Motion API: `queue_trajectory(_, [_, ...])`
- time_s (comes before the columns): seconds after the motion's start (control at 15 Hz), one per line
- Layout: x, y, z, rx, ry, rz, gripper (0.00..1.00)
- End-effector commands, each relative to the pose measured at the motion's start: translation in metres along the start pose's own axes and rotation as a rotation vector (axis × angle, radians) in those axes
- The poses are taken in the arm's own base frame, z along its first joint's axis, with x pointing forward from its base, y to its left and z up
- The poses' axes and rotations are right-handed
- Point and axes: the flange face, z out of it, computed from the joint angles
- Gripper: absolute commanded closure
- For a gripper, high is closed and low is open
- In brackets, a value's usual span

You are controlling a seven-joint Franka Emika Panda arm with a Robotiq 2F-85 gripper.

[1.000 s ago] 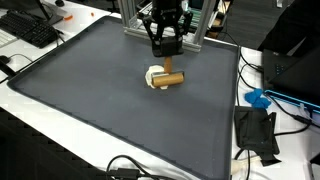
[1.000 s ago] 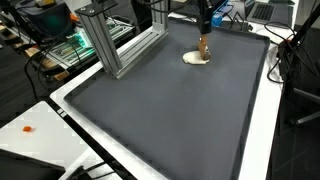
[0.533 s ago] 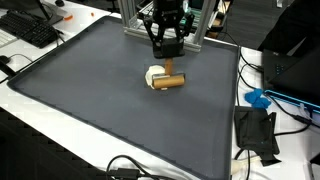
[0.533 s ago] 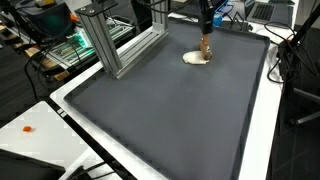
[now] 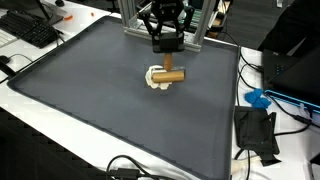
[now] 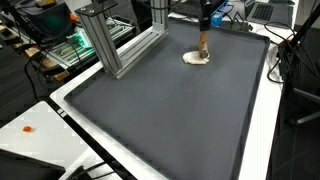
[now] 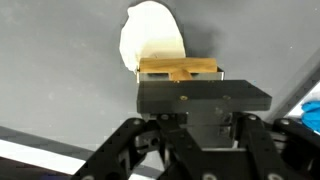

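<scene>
Lifted slightly since a second ago, the wooden roller [image 5: 171, 73] hangs just above the mat [image 5: 90, 95], over the edge of the white disc [image 5: 155, 80]. The gripper [image 5: 167, 60] is clamped tight on it. Grasp and lift look done; the roller is not set down.
</scene>
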Motion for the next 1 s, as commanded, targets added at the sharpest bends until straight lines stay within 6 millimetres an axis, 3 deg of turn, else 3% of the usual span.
queue_trajectory(0.0, [-0.005,-0.002,-0.033,0.003,-0.013,0.084,0.77])
queue_trajectory(0.2, [-0.012,-0.005,-0.06,-0.011,-0.01,0.15,0.77])
queue_trajectory(0.6, [-0.054,-0.014,-0.12,-0.038,0.009,0.304,0.77])
queue_trajectory(0.93, [-0.095,-0.031,-0.141,-0.051,0.01,0.393,0.77])
